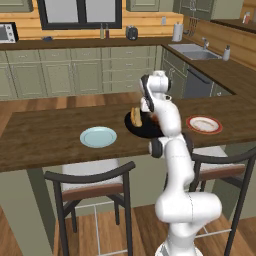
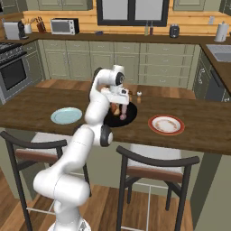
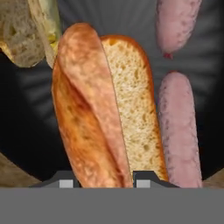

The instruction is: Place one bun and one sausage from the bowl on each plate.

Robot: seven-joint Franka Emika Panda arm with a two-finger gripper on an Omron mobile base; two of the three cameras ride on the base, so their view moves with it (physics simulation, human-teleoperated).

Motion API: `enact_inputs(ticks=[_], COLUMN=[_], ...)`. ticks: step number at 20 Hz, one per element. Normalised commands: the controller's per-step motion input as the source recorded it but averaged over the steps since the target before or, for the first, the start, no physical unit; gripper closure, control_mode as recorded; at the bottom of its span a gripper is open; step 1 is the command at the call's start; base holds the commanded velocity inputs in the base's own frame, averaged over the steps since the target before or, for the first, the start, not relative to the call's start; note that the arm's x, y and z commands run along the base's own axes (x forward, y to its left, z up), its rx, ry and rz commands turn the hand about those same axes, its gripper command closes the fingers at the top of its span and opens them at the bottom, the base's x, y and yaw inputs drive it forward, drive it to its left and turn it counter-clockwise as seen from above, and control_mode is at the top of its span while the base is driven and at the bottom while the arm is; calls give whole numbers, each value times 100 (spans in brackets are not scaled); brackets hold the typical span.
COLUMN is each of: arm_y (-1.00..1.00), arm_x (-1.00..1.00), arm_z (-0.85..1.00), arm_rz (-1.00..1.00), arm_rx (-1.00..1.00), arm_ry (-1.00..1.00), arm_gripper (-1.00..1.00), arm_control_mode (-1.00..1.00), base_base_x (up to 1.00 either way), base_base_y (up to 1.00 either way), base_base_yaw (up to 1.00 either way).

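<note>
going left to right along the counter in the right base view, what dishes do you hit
pale blue plate → black bowl → white plate with red rim

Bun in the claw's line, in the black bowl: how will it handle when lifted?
The bun shows an open, porous crumb, so it is probably light and squashy; a hard pinch may dent it. It is long and split lengthwise, so held near one end it may sag or pivot. The crust looks matte, likely not slippery.
</note>
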Motion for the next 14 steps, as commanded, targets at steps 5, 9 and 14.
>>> enact_inputs(ticks=[5,9,14], arm_y=[-75,-93,-100], arm_x=[-74,-74,-44], arm_z=[53,47,9], arm_rz=[-5,-8,-6], arm_rx=[2,4,4], arm_ry=[-1,0,0], arm_gripper=[100,100,100], arm_control_mode=[-100,-100,-100], base_base_x=[0,0,0], base_base_y=[0,0,0], base_base_yaw=[0,0,0])
